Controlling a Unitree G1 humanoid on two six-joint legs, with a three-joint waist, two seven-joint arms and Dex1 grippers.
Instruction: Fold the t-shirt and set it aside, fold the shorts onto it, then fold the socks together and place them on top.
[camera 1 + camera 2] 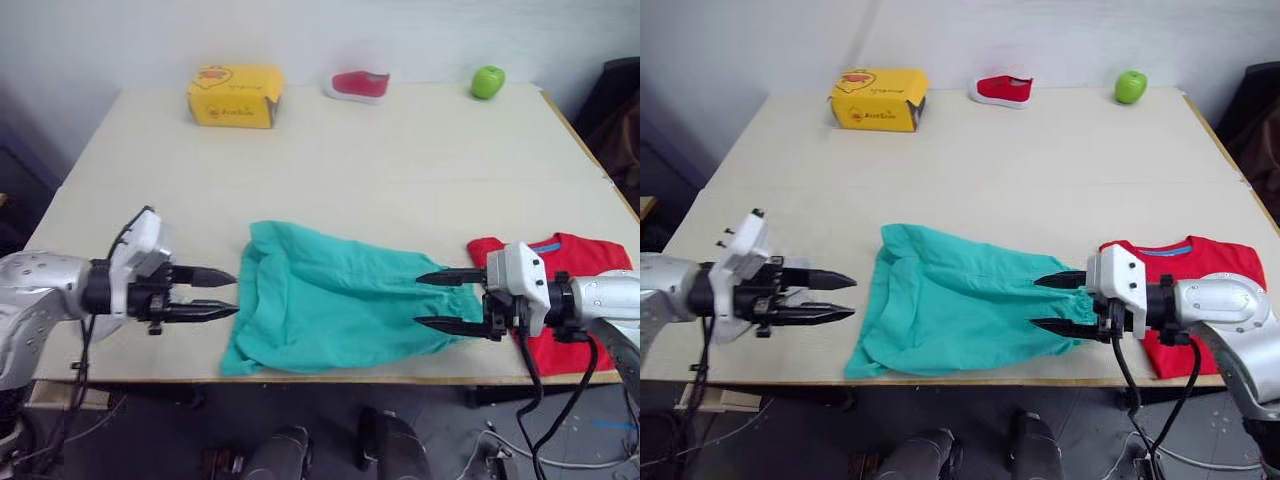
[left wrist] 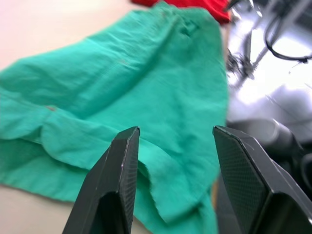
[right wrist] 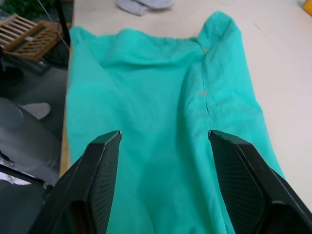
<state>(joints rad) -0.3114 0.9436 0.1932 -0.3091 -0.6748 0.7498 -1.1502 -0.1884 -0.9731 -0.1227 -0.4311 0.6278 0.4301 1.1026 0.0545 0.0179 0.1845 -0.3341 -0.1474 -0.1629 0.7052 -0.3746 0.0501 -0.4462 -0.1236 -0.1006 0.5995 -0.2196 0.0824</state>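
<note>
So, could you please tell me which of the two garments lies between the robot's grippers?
The teal-green shorts, spread flat between both open grippers; the red t-shirt lies folded beyond the right gripper, at the table's right edge.

The shorts [image 1: 335,300] lie at the table's [image 1: 400,170] front edge between the spread-fingered left gripper [image 1: 215,293] and right gripper [image 1: 438,300].

We see only part of the folded bright red cotton t-shirt [image 1: 575,262]: the right arm's white wrist housing covers its near left portion. Beside that t-shirt, the teal-green fabric shorts [image 2: 122,87] run off the left wrist view's edges. A light grey knit bundle [image 3: 144,5] beyond the shorts is cut by the right wrist view's edge; we cannot tell what it is.
</note>
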